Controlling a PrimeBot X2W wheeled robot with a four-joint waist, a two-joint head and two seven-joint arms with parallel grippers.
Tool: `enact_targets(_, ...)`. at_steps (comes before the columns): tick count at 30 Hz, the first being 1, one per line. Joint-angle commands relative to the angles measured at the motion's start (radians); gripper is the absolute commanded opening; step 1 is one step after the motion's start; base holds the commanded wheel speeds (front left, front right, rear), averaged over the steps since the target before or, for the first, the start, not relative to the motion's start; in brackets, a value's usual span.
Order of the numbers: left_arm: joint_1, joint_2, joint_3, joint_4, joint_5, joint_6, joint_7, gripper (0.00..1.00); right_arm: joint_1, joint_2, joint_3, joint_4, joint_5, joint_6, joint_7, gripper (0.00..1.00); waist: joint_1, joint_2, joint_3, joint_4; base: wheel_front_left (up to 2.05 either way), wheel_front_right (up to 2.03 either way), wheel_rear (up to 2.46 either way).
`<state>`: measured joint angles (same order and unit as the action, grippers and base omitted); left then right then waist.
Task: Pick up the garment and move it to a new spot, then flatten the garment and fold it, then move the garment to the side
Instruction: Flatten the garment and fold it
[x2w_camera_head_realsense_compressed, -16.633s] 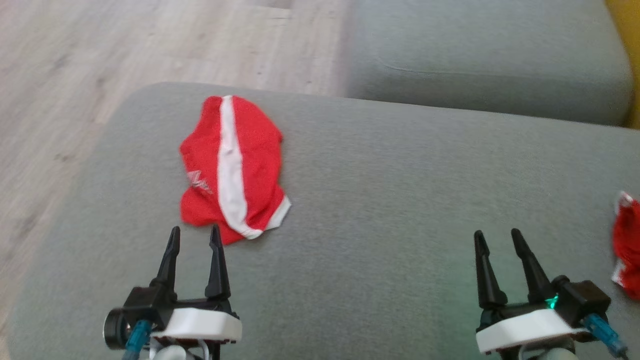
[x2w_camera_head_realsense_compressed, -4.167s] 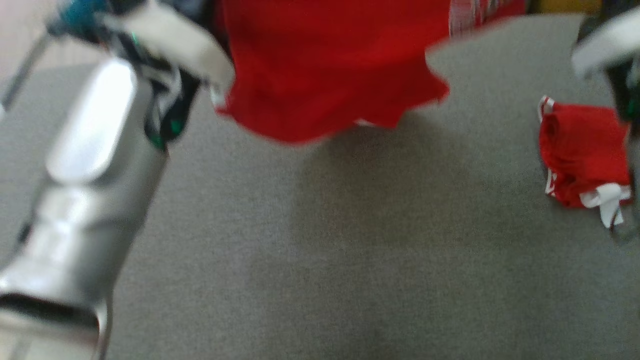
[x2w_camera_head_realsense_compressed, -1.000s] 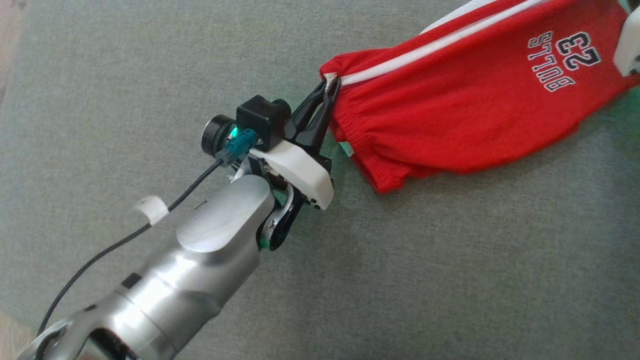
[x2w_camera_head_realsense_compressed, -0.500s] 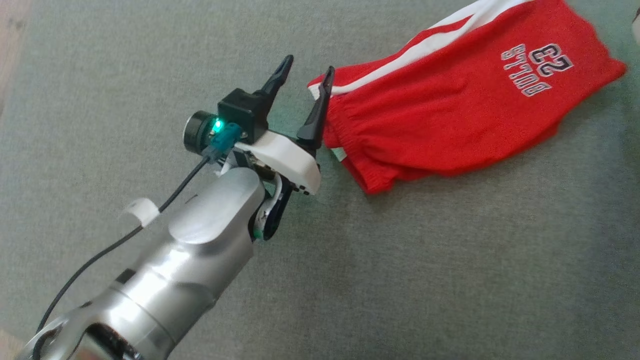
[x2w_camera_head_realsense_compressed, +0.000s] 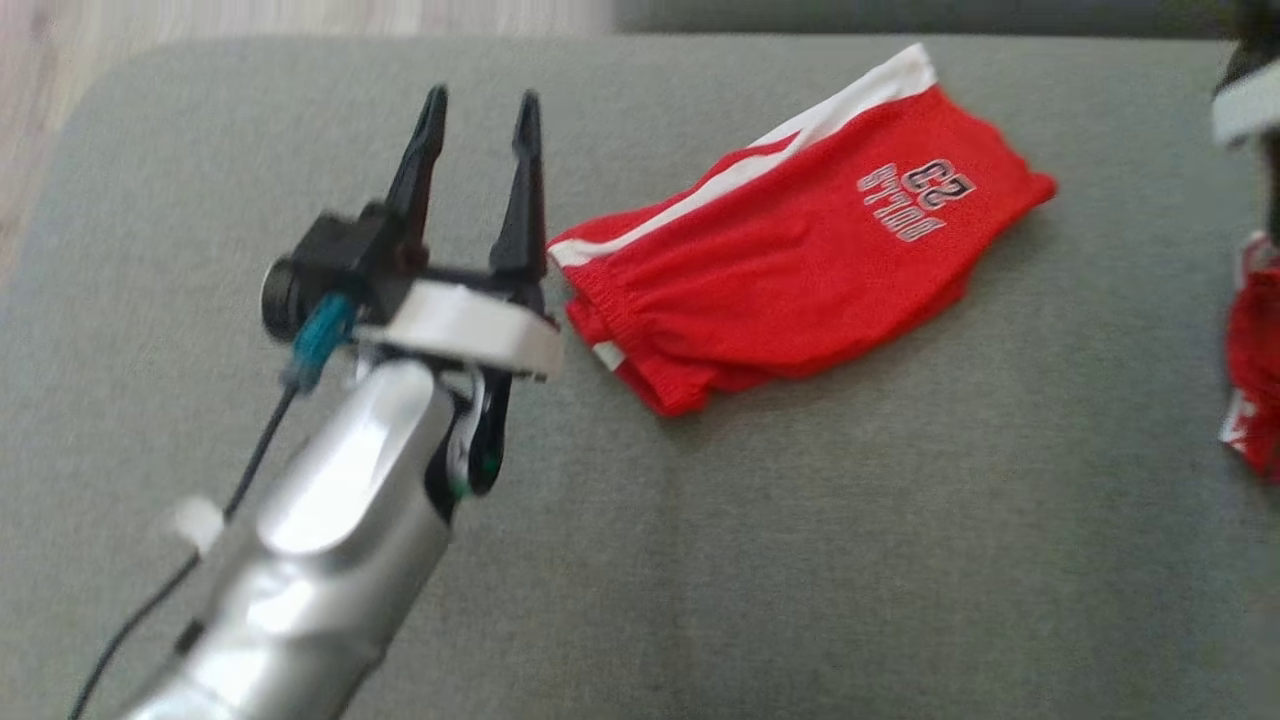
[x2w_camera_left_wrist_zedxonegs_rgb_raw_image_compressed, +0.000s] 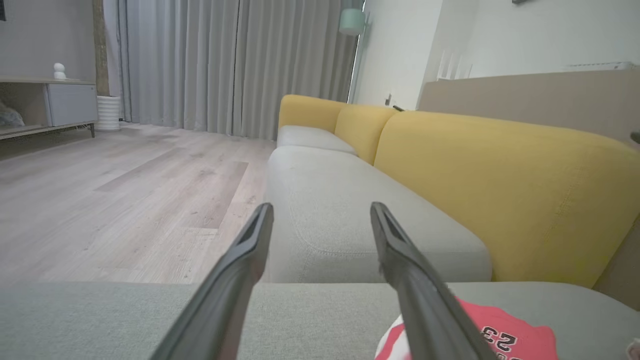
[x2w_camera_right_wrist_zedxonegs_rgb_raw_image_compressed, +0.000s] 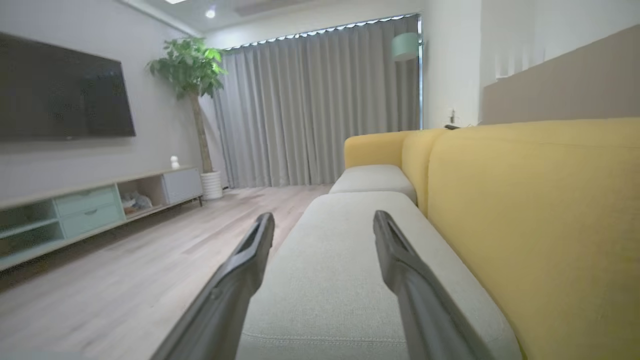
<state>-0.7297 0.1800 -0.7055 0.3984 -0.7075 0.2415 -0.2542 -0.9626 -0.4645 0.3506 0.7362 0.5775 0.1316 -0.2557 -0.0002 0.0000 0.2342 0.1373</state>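
The garment (x2w_camera_head_realsense_compressed: 790, 260) is a pair of red shorts with a white side stripe and a "23" print. It lies folded double on the grey cushion (x2w_camera_head_realsense_compressed: 800, 560), waistband toward the left. In the head view my left gripper (x2w_camera_head_realsense_compressed: 481, 98) stands open just left of the waistband, apart from the cloth, with nothing between its fingers. The left wrist view shows the same open fingers (x2w_camera_left_wrist_zedxonegs_rgb_raw_image_compressed: 250, 250), with the garment (x2w_camera_left_wrist_zedxonegs_rgb_raw_image_compressed: 505, 332) low at the right. My right gripper (x2w_camera_right_wrist_zedxonegs_rgb_raw_image_compressed: 324, 220) is open and empty, looking along the sofa. Its white housing (x2w_camera_head_realsense_compressed: 1245, 100) shows at the head view's top right edge.
A second red and white garment (x2w_camera_head_realsense_compressed: 1255, 370) lies at the cushion's right edge. The yellow sofa backrest (x2w_camera_left_wrist_zedxonegs_rgb_raw_image_compressed: 500, 190) runs along the right. Wooden floor (x2w_camera_left_wrist_zedxonegs_rgb_raw_image_compressed: 125, 200) lies beyond the cushion's left edge. Another grey cushion (x2w_camera_left_wrist_zedxonegs_rgb_raw_image_compressed: 340, 210) follows ahead.
My left gripper opened, let go of the waistband and drew back to the left. The right gripper let go too and pulled away. The garment settled on the cushion. The head camera shifted.
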Motion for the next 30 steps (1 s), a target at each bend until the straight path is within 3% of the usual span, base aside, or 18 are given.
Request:
enact_targets(1,0.025,0.03,0.067,-0.053,0.026,0.011,-0.007,1.0,0.09,0.035,-0.057,-0.076,-0.022,-0.001,-0.006,1.0,0.0002,0.0,-0.055,-0.045,0.0,0.0,0.0)
enact_targets(6,0.176,0.024,0.149,-0.114,0.106,0.004,-0.007,1.0,0.362,0.166,-0.222,-0.246,-0.114,-0.001,-0.006,1.0,0.0002,0.0,-0.116,-0.079,0.0,0.0,0.0)
enact_targets(16,0.465,-0.04,0.255,-0.124,0.248,-0.045,-0.008,1.0,0.78,0.376,-0.311,-0.437,-0.258,-0.001,0.004,1.0,0.0002,0.0,-0.173,-0.111,0.0,0.0,0.0)
enact_targets(24,0.515,-0.087,0.335,-0.134,0.319,-0.093,-0.008,1.0,0.836,0.403,-0.33,-0.519,-0.289,-0.001,0.043,1.0,0.0002,0.0,-0.137,-0.104,0.0,0.0,0.0)
enact_targets(30,0.474,-0.107,0.356,-0.128,0.351,-0.126,-0.008,1.0,0.767,0.375,-0.357,-0.537,-0.324,-0.001,0.135,1.0,0.0002,0.0,-0.081,-0.07,0.0,0.0,0.0)
